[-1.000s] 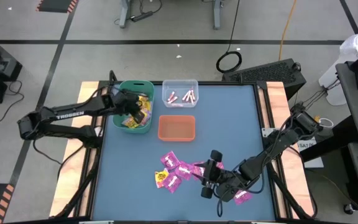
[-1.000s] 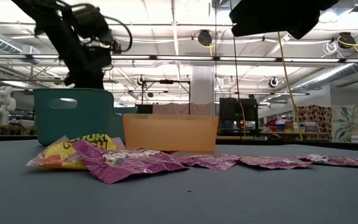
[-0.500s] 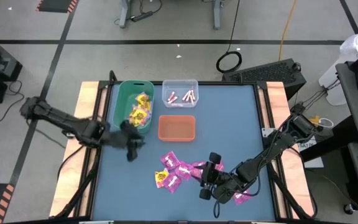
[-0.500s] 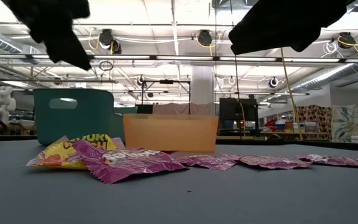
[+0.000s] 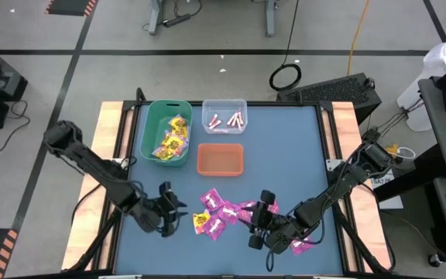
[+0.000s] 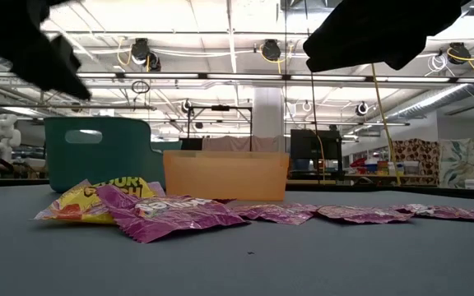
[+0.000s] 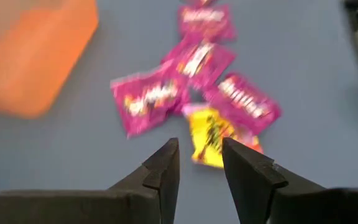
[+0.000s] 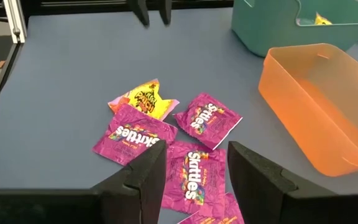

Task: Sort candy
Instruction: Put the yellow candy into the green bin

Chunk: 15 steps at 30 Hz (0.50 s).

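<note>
A: Left to right. Green plastic bin [image 5: 168,142] at the table's far left holds yellow packets. Clear plastic tray [image 5: 224,116] beside it holds the pale pink sticks. Orange plastic bin [image 5: 220,159] looks empty. Left pincer [image 5: 172,211] hovers low over the blue table [image 5: 300,155], jaws a narrow gap apart, nothing between them, just beside the one loose yellow square packet [image 7: 211,135].

B: And the rest?

A: Magenta square packets [image 8: 191,149] are scattered mid-table at the near edge, several overlapping. Right pincer [image 5: 258,225] sits over them, jaws spread, empty; one magenta packet lies directly below it in its wrist view.

B: Risks?

A: The yellow packet is touching, maybe tucked under, a magenta one; the left wrist view is blurred, so hard to say. A pinch there could lift both and put magenta in the green bin. Both pincers are also close to the same pile, so a clash is possible.

B: Surface, room?

A: Smooth flat mat, so thin packets may slide rather than lift. Behind: open workshop, ceiling lights, hanging cables.
</note>
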Tool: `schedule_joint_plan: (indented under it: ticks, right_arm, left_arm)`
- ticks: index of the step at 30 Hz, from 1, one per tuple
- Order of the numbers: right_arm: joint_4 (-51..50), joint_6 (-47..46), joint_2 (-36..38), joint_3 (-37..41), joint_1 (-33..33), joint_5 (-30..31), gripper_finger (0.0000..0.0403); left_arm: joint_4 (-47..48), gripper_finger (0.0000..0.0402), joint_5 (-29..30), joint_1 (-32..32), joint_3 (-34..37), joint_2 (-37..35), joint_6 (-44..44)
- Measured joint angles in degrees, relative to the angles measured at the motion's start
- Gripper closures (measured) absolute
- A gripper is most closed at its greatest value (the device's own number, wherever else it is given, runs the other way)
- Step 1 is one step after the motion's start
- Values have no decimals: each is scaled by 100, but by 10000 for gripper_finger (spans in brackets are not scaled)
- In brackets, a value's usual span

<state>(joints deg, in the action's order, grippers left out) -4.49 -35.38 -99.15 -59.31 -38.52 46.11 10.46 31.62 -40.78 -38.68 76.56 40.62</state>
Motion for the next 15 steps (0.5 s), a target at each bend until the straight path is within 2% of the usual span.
schedule_joint_plan:
  ticks: [3, 7, 15]
  right_arm:
    - [4, 0, 0, 0, -29, 0, 241]
    - [2, 0, 0, 0, -59, 2, 241]
    - [0, 0, 0, 0, -59, 2, 241]
  left_arm:
    - [-6, 264, -137, 33, 2, 375, 602]
    - [-27, 224, -115, 41, 4, 742, 1143]
    - [-994, 138, -54, 40, 4, 1407, 1463]
